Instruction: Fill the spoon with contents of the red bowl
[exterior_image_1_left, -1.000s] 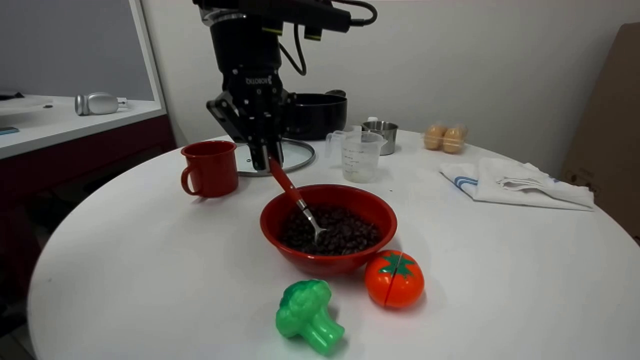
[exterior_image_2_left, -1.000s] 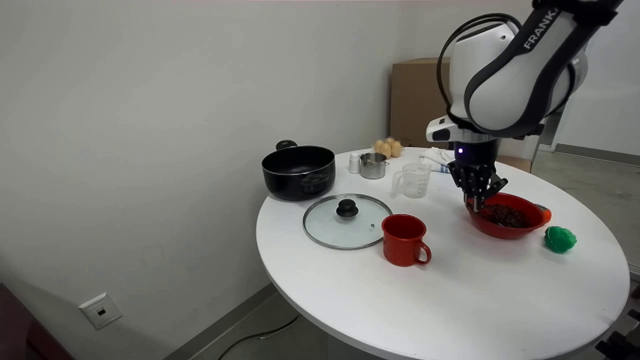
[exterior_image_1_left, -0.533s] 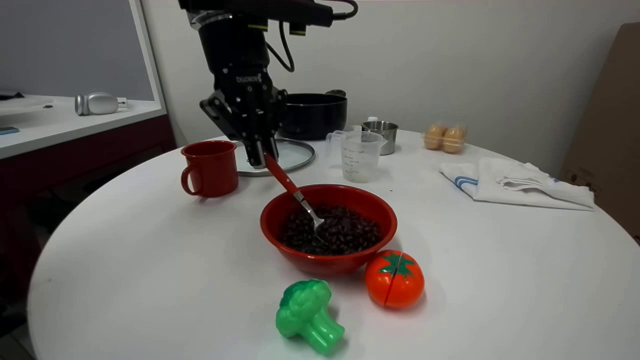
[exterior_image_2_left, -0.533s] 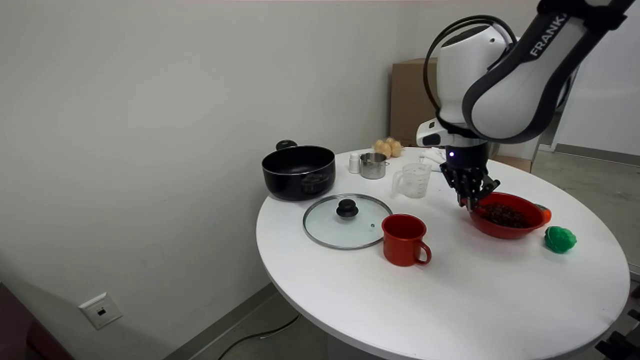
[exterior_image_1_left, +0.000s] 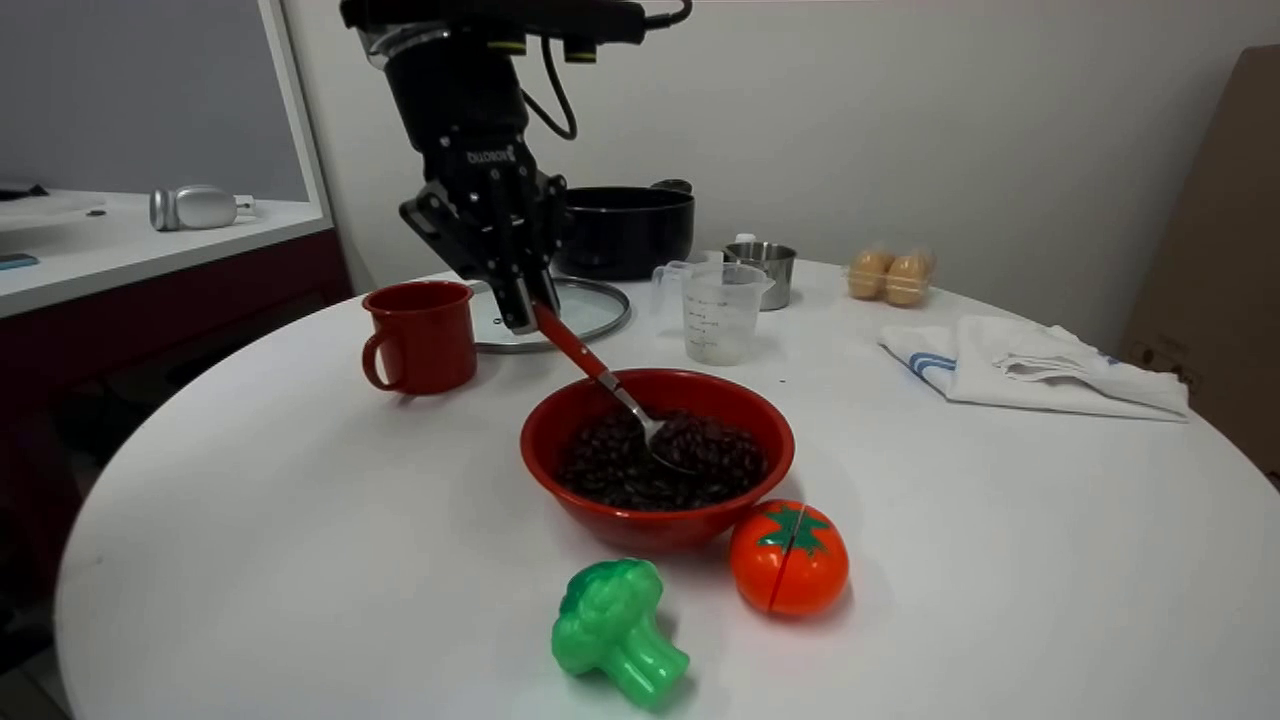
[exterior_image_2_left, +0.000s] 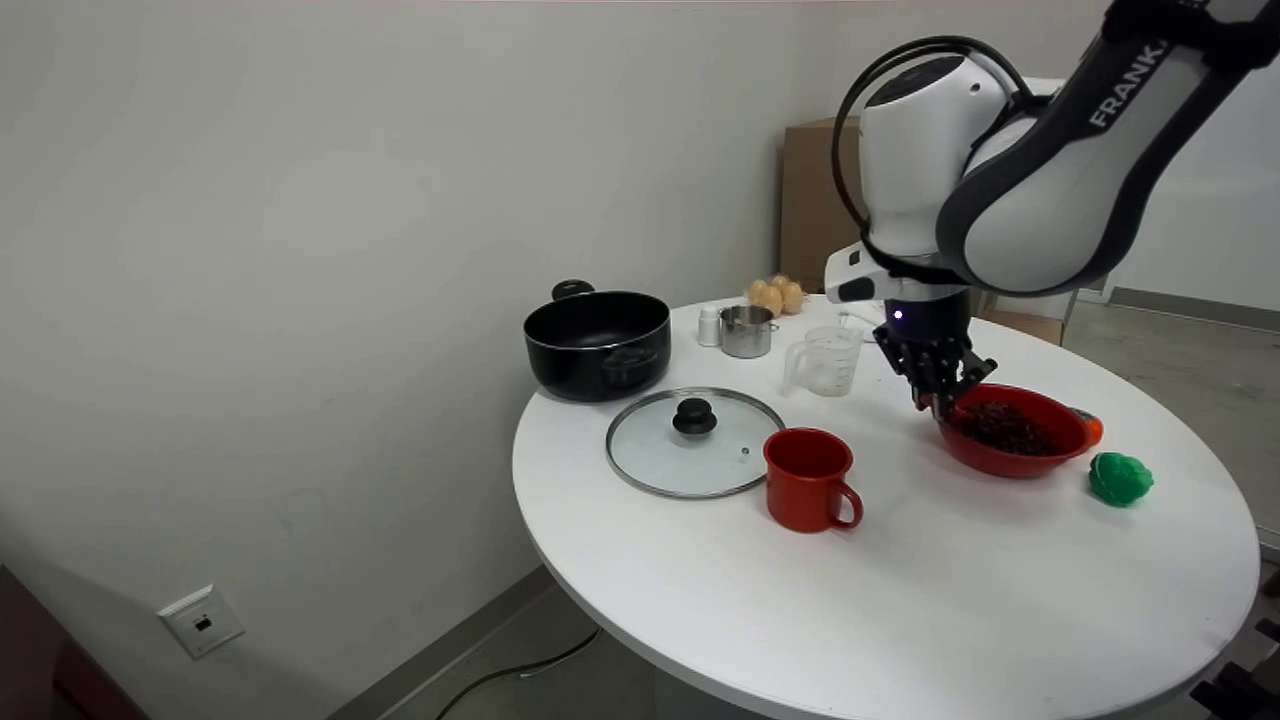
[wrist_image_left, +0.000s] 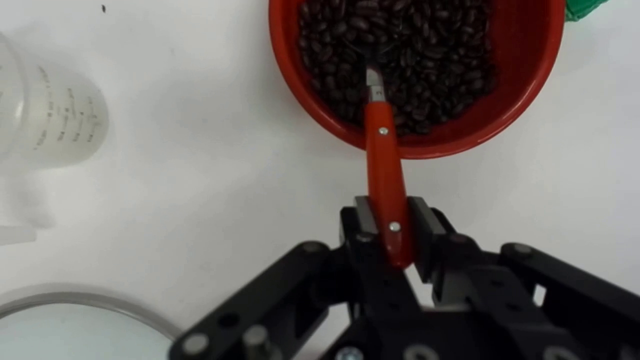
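Beans (wrist_image_left: 450, 75), small and dark, bury part of the spoon (wrist_image_left: 383, 165) inside the red bowl (wrist_image_left: 445, 149), and how full its head is cannot be told. The jaws pinch the red handle near its upper end, parted only by the handle's thickness, and the spoon slants down over the rim. The wrist view cuts off the bowl at the top, the measuring cup (wrist_image_left: 70, 117) at the left and the glass lid (wrist_image_left: 85, 330) in a corner; of the broccoli (wrist_image_left: 582, 7) just a green scrap shows. In an exterior view the spoon is hard to make out below the jaws, the bowl hides most of the tomato (exterior_image_2_left: 1093, 429), and the arm (exterior_image_2_left: 1040, 225) runs out of frame. Whether tomato and bowl touch cannot be told either. In an exterior view the jaws' upper part covers an edge of the black pot (exterior_image_1_left: 635, 235).

On the red mug's (exterior_image_1_left: 430, 340) side, a broad stretch of white counter (exterior_image_1_left: 300, 560) lies between the bowl and the curved edge; another lies between the bowl and the folded cloth (exterior_image_1_left: 1040, 370). Tomato and broccoli take up the room at the bowl's side away from the pot, while the mug stands apart from the bowl, just beside the lid.
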